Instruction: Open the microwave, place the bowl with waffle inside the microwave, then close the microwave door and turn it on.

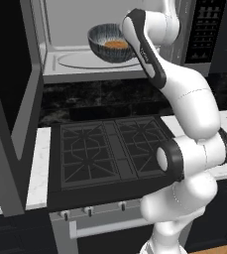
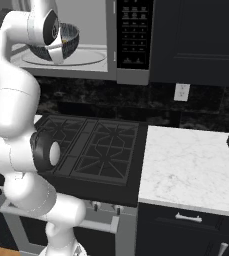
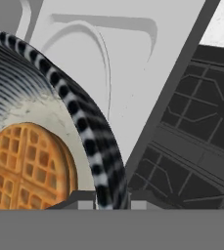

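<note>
Clamped on the rim of the streaked blue-grey and white bowl [image 1: 109,42], orange-brown grid waffle [image 3: 25,167] inside, just above the round glass turntable [image 1: 78,60] in the grey-framed microwave [image 1: 60,69]. Best lowered level, centred, then released.

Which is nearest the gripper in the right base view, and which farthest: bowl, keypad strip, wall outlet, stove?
1. bowl: at the gripper, rim between its fingertips, inside the microwave.
2. keypad strip: right of the cavity.
3. stove: below.
4. wall outlet: far right; farthest.
</note>
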